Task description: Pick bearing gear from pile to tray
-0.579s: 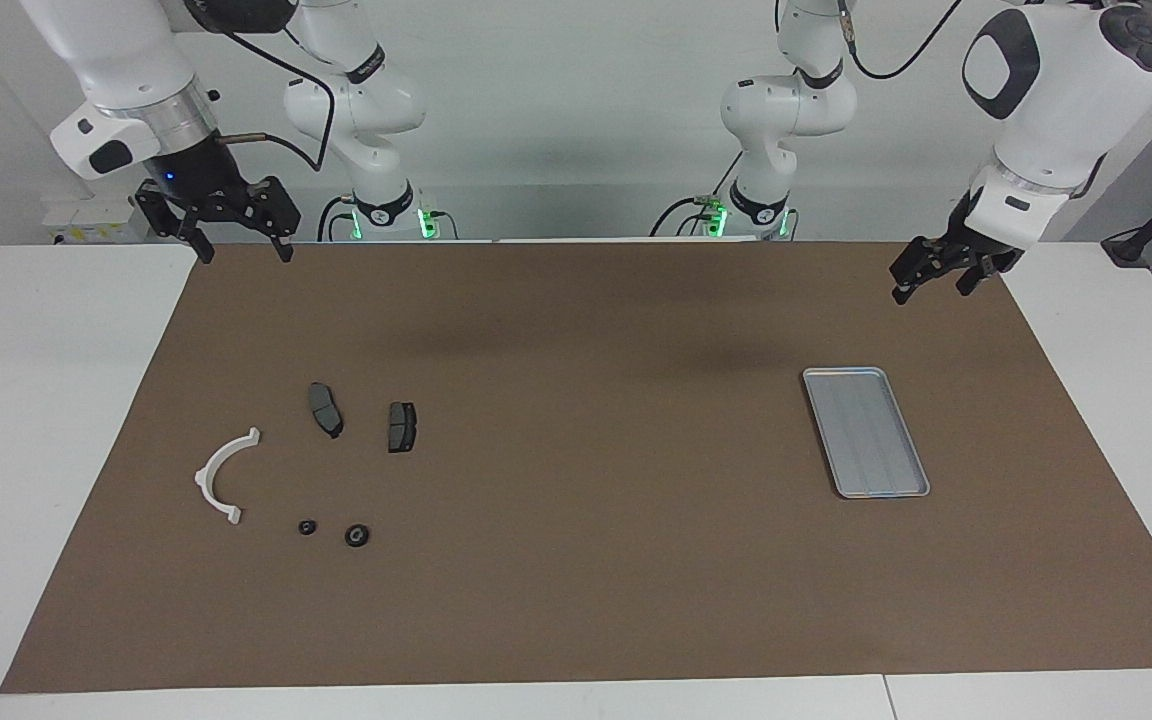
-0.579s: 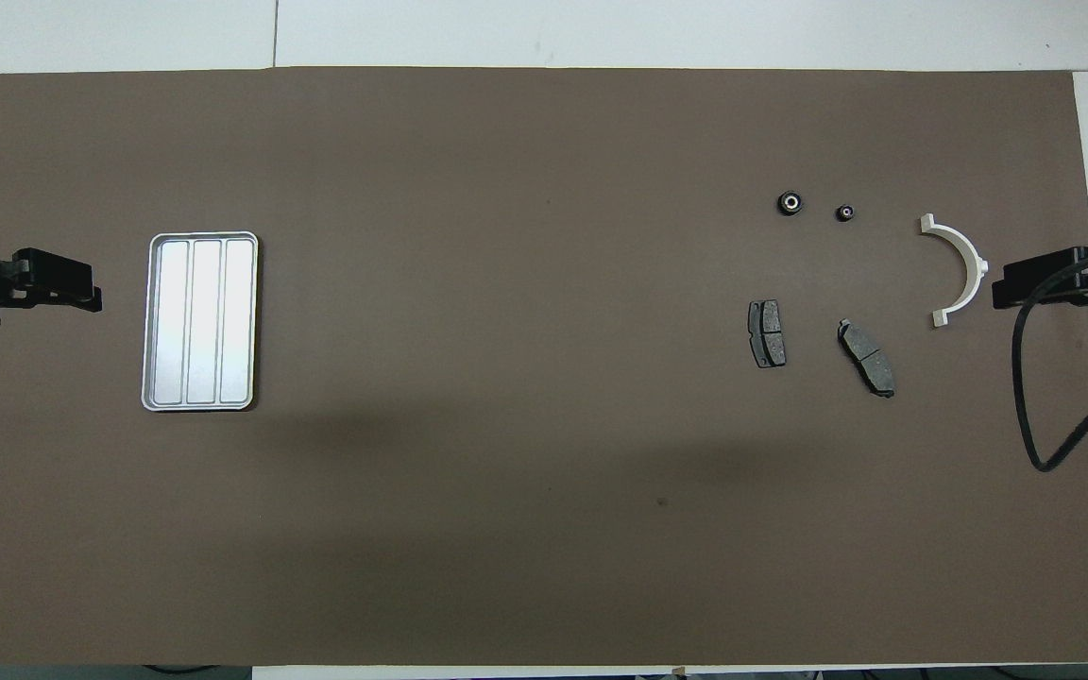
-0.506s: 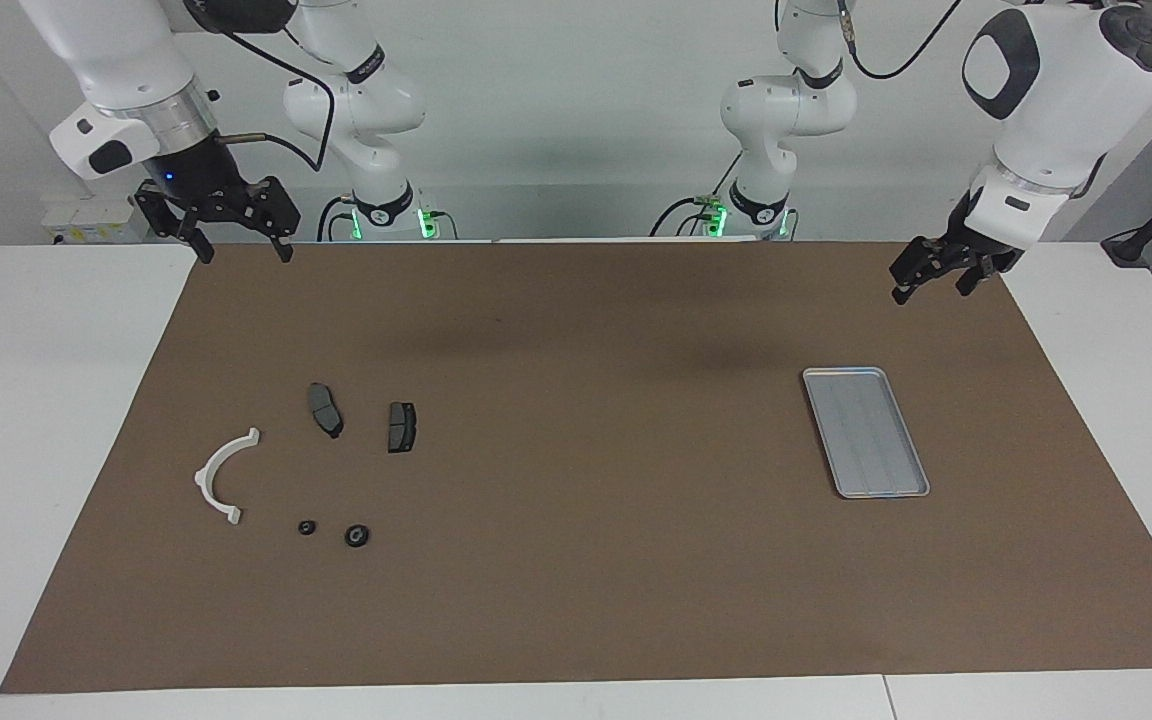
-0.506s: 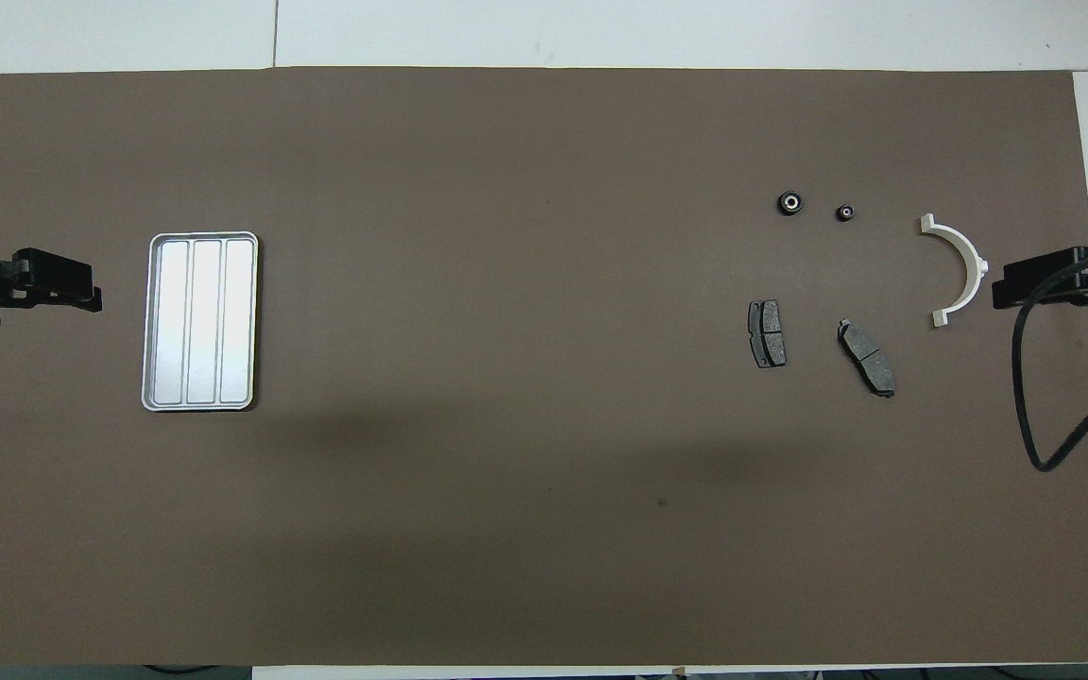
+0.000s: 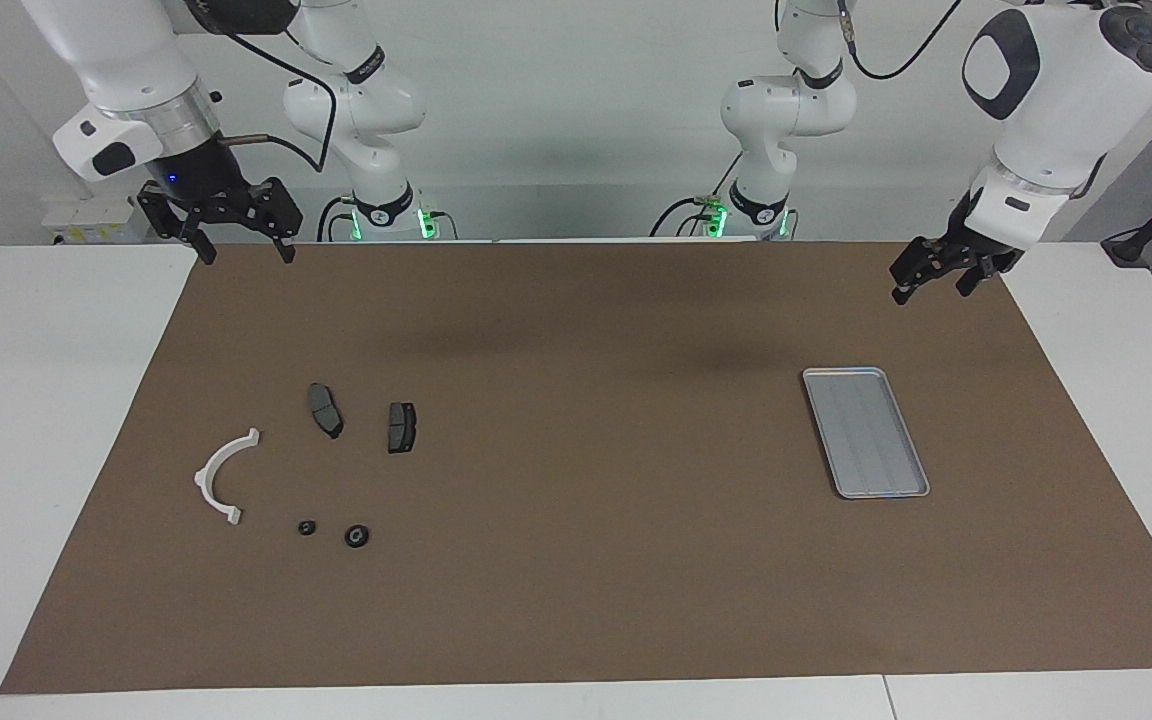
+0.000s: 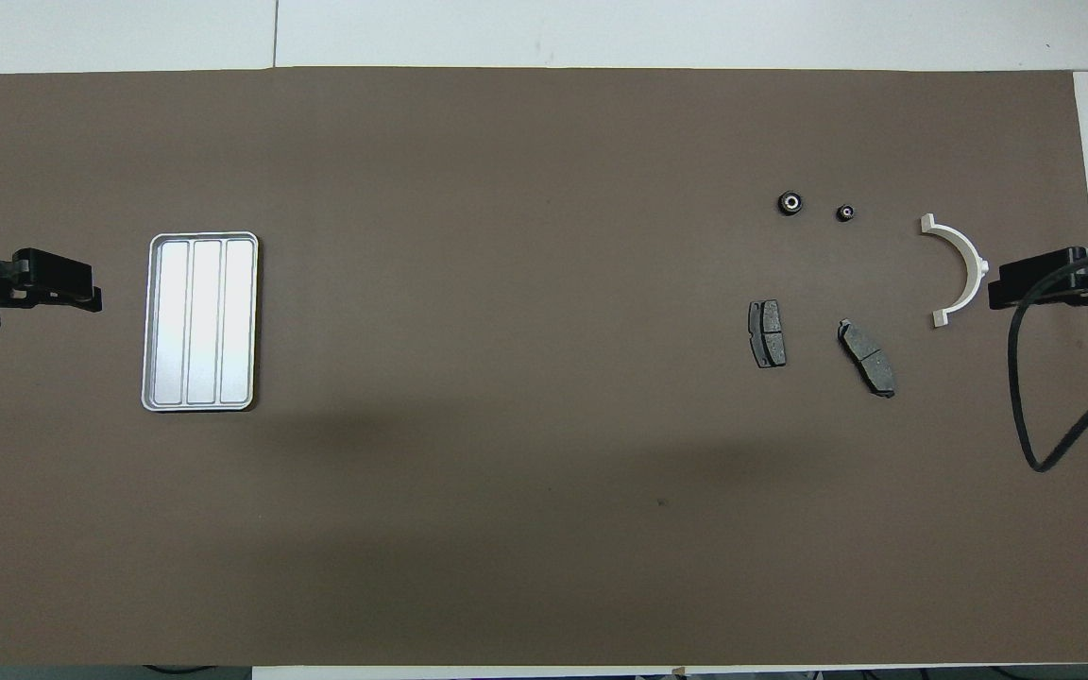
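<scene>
Two hands up in the air, both empty. Right hand (image 5: 241, 245) hangs by the mat's side edge at the right arm's end of the tabletop, fingers spread wide. Left hand (image 5: 931, 278) hangs by the opposite side edge at the left arm's end, above the stretch between that edge and the tray (image 5: 894, 494); it is seen slantwise, reads as open, nothing between its fingers.

Key relation: the pile sits at the right arm's end, so the right hand is clearly the closer one. Going away from the robots: two brake pads (image 5: 325, 409), then the white half-ring bracket (image 5: 218, 478) toward the mat's side edge, then the two gears, farthest from the robots of all the parts. Larger gear (image 5: 357, 536) and smaller gear (image 5: 307, 527) lie near each other, not touching, apart from the bracket. They are round, so no long axis to align to. My read: reach in past the bracket and drop straight down.

Tray is well apart from the pile, with nothing in it.

Hard to make out: gear teeth and bore detail, and which of the two is the bearing gear. Overhead view cuts off both arms and shows only the hands' tips.
</scene>
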Action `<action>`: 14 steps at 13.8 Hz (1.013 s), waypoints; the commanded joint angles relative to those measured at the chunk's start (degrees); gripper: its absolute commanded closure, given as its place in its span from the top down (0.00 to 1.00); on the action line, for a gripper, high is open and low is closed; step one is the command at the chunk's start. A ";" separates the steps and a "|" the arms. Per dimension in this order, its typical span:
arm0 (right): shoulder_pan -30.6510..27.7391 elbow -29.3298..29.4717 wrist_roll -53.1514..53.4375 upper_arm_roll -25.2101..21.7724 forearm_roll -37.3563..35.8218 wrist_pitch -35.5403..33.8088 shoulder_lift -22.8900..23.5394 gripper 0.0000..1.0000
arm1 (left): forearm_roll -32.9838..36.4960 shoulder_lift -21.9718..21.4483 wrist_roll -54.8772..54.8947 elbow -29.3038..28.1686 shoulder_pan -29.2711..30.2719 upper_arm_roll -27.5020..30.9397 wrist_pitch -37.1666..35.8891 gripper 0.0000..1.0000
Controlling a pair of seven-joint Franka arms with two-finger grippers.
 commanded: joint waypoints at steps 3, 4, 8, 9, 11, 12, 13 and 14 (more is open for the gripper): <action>0.00 -0.69 -3.71 -0.03 -1.06 1.69 2.61 1.00 | -0.27 -1.18 0.38 -0.72 -0.05 0.10 -0.26 1.00; -0.09 -0.25 -4.43 -0.03 -1.06 2.82 4.54 1.00 | -0.27 -1.18 0.38 -0.72 -0.05 0.10 -0.35 1.00; 0.09 0.71 -2.86 0.15 -1.23 10.20 13.67 1.00 | -0.27 -1.27 0.38 -0.72 -0.05 0.10 -0.35 1.00; 0.09 0.98 -2.07 0.15 -1.23 12.13 16.13 1.00 | -0.27 -1.18 0.38 -0.81 -0.05 0.10 -0.35 1.00; 0.18 1.68 -1.18 0.41 -2.63 16.61 21.40 1.00 | -0.27 -1.18 0.38 -0.81 -0.05 0.10 -0.44 1.00; 0.26 2.99 -0.48 0.59 -3.86 18.11 24.30 1.00 | -0.27 -1.18 0.38 -0.72 -0.05 0.01 -0.18 1.00; 0.18 4.14 -0.13 0.59 -3.87 19.43 26.86 1.00 | -0.27 -1.18 0.38 -0.72 -0.05 0.10 -0.35 1.00; 0.35 4.50 0.48 0.59 -3.96 21.45 29.06 1.00 | -0.27 -1.27 0.38 -0.72 -0.05 0.10 -0.35 1.00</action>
